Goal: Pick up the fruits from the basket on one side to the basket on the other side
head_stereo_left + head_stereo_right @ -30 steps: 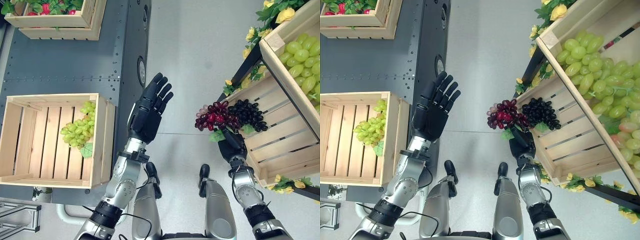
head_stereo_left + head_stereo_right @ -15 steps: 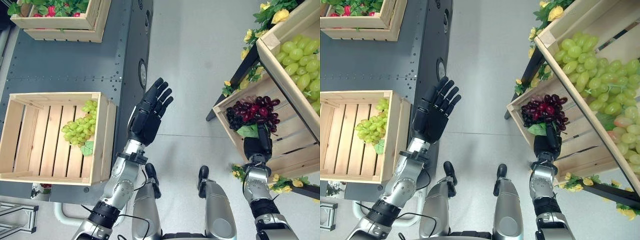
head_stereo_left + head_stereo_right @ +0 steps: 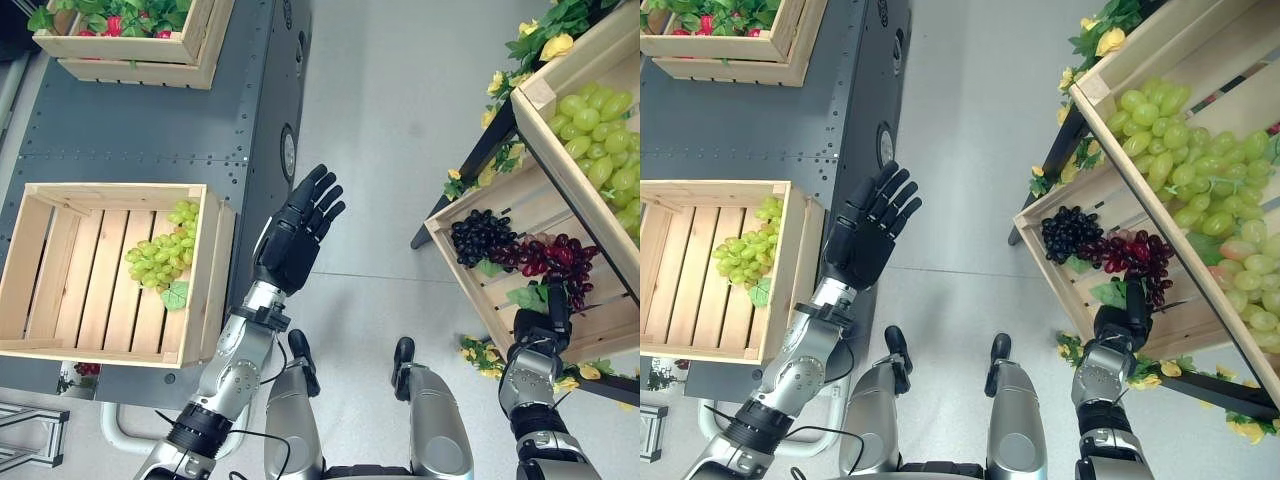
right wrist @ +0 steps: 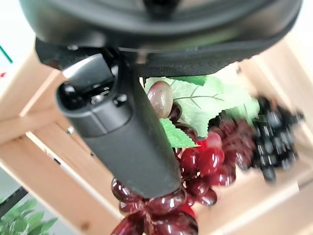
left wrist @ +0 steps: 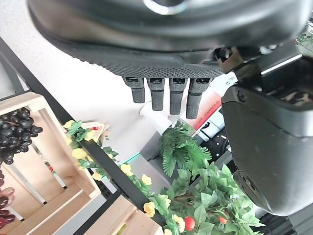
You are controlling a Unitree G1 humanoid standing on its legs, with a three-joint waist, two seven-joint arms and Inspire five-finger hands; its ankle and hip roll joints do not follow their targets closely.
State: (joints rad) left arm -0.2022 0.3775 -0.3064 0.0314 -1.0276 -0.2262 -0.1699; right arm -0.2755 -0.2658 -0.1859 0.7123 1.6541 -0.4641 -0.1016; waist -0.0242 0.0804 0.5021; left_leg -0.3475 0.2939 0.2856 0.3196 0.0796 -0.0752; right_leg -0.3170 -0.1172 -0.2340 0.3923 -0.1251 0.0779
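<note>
Red grapes (image 3: 553, 258), a dark red bunch with green leaves, sit clamped in my right hand (image 3: 545, 325), held just past its fingers and over the lower wooden crate (image 3: 500, 305) on my right. In the right wrist view I see the thumb (image 4: 122, 132) pressed against the bunch, with a leaf tucked behind it. A bunch of black grapes (image 3: 478, 235) lies in the same crate, touching the red bunch on the side away from my right hand. Beyond and above that hand, a second crate (image 3: 545, 120) holds a heap of green grapes (image 3: 595, 120). Yellow flowers with green leaves (image 3: 530, 40) trim the dark stand under these crates.

My left hand (image 3: 295, 235) hangs in the air between the two sides, fingers straight and spread apart, holding nothing. Beside it, further to my left, a slatted wooden crate (image 3: 60, 270) rests on a dark metal platform (image 3: 140, 130) with a bunch of green grapes (image 3: 160, 258) lying inside, near the wall closest to that hand.
</note>
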